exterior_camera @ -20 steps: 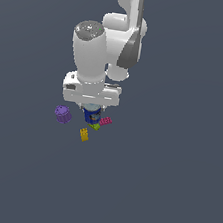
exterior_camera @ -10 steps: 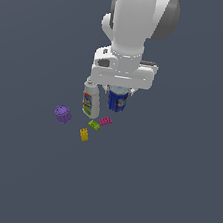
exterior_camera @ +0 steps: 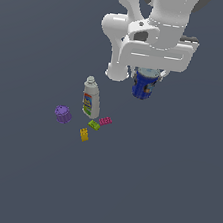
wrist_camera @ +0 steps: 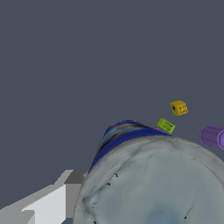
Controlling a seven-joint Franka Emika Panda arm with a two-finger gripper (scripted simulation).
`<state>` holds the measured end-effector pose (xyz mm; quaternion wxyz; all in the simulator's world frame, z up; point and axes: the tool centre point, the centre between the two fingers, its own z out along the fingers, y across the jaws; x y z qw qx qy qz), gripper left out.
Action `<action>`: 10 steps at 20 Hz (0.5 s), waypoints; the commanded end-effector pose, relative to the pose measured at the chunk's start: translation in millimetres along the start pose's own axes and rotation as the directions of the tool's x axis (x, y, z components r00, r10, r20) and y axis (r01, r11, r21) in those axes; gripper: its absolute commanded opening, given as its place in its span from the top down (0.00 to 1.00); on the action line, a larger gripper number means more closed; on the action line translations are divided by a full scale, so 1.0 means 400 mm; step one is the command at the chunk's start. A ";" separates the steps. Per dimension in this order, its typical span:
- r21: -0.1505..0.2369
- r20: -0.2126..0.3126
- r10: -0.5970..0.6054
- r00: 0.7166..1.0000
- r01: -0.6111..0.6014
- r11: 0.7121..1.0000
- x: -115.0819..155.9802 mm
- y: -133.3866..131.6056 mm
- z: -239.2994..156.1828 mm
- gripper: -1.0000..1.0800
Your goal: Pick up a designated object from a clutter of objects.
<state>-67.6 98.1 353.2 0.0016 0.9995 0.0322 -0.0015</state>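
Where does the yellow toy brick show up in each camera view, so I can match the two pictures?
Exterior view: the yellow brick lies on the floor below the white bottle, just under the green brick.
Wrist view: the yellow brick sits beyond the rim of the blue can, next to the green brick.
Shared landmark: the purple cup, also seen in the wrist view.

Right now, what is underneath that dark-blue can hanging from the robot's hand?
Only bare grey floor appears below the dark-blue cylindrical can, held aloft by the gripper. Its underside is not visible. The white bottle and toy bricks lie off to the side.
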 end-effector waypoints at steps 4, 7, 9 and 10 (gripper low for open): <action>0.002 -0.003 0.001 1.000 -0.001 1.000 -0.005 -0.067 -0.062 1.00; 0.003 -0.003 0.001 1.000 -0.001 1.000 -0.004 -0.084 -0.077 1.00; 0.003 -0.003 0.001 1.000 -0.001 1.000 -0.003 -0.088 -0.081 1.00; 0.003 -0.003 0.001 1.000 -0.001 1.000 -0.003 -0.089 -0.082 1.00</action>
